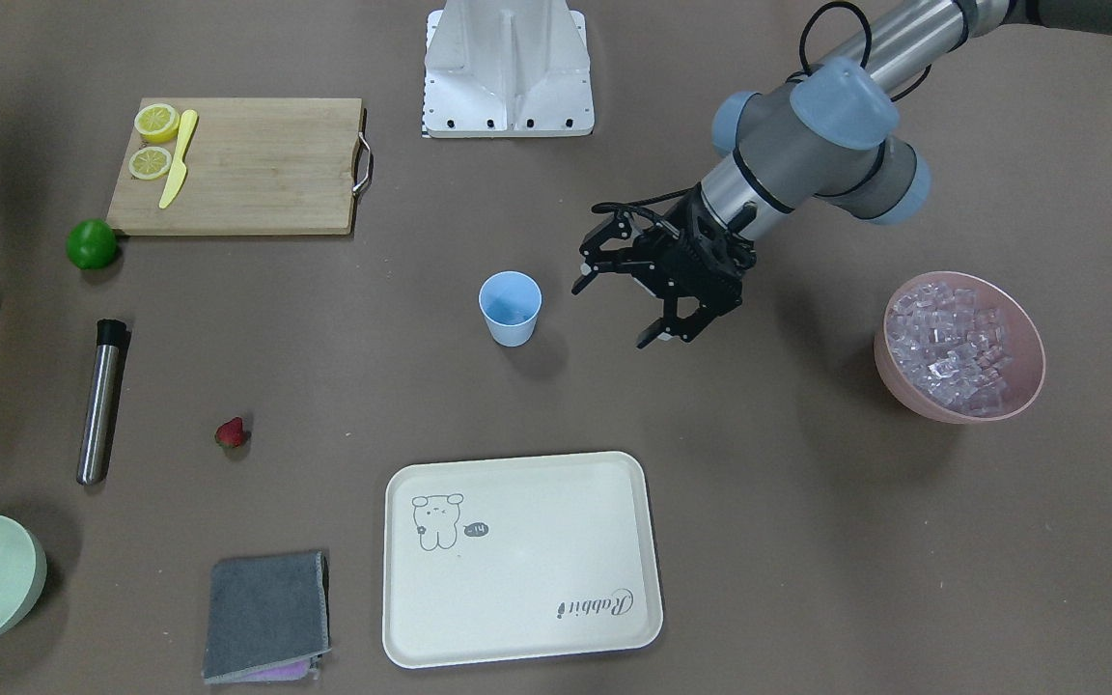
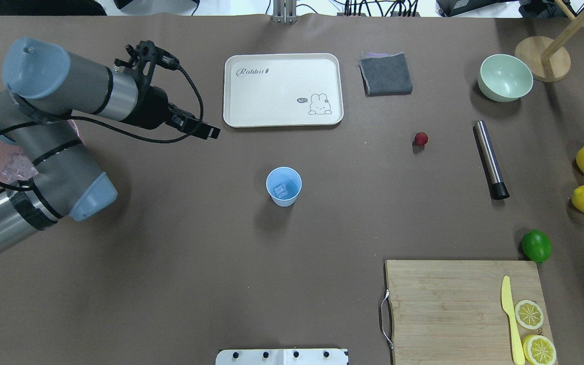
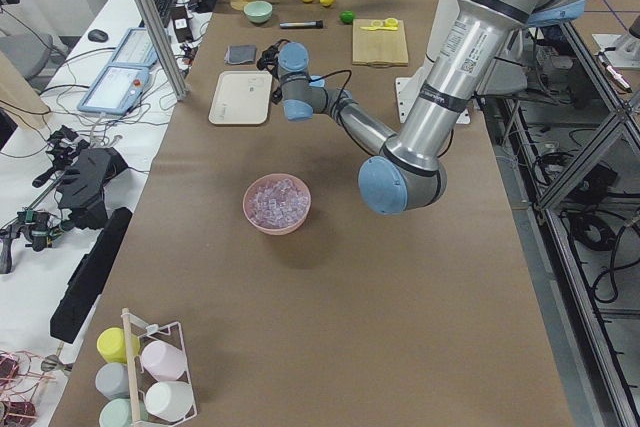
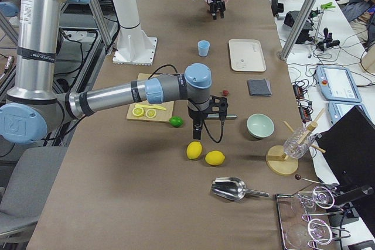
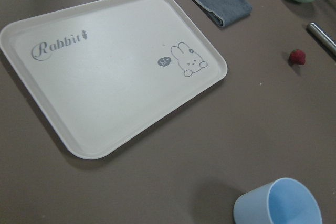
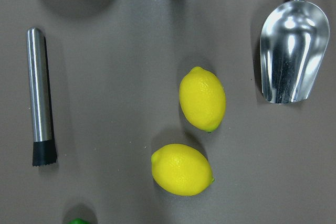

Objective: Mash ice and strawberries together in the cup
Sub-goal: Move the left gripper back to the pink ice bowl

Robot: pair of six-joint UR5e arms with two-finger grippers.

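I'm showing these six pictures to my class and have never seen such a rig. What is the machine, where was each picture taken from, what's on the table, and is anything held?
It is a robot with two arms at a table, each ending in a two-finger gripper. Four pictures come from fixed cameras: facing the robot, overhead, and at each table end. Two come from cameras on the wrists. The left gripper hangs open and empty near the cup, which holds ice. More fills the pink bowl. The strawberry, steel rod, tray and board lie free. The right gripper hangs near the lemons; it is open too.
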